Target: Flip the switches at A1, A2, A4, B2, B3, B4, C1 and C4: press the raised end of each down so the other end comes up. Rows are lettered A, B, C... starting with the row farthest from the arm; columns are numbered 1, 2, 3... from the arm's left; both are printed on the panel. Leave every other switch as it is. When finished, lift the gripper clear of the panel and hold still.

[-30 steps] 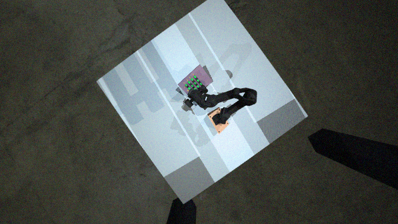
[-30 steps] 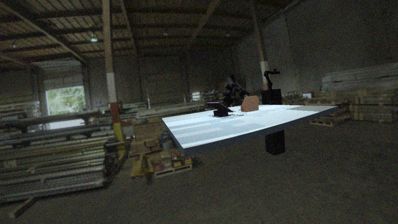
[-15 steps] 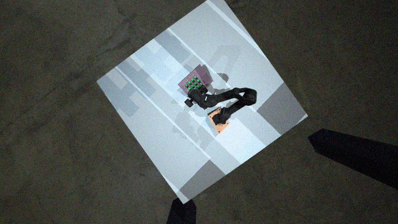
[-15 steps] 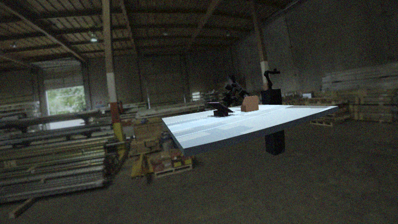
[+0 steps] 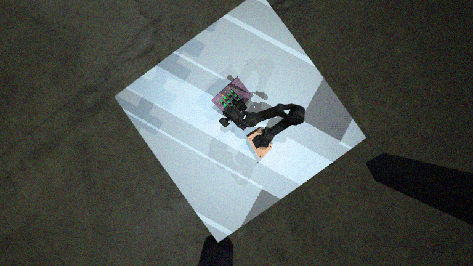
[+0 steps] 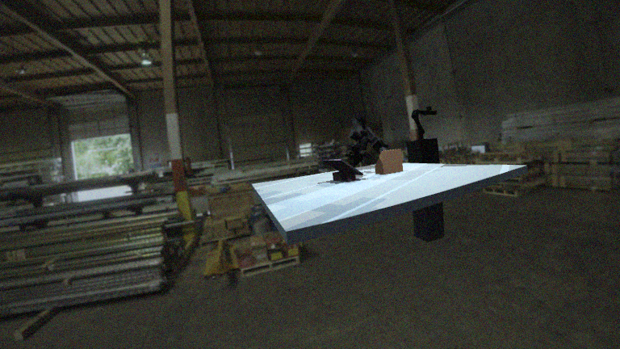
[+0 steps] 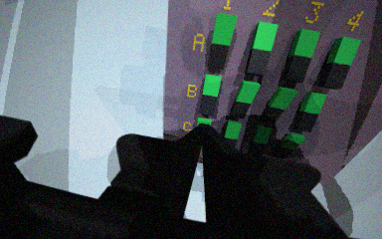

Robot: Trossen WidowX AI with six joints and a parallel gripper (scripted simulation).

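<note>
- Where the wrist view looked down past the gripper (image 7: 200,130), its black body hid the near edge of the panel (image 7: 181,75) and cut into row C, so that the C1 switch (image 7: 204,121) showed only as a sliver of green at the fingertips.
- Fingers stood pressed together, with only a thin wedge of light between them lower down, and held nothing.
- Twelve switches could be counted, in three rows of four; yellow letters A, B, C and numerals 1 to 4 marked them, the numerals clipped by the top of the frame.
- Which end of each switch stood raised was hard to judge.
- One arm (image 5: 275,113) rose from an orange base plate (image 5: 258,153) on the pale table (image 5: 195,165), reaching over the purple panel's near edge.
- From the exterior view the panel (image 6: 342,166) was small and dark.
</note>
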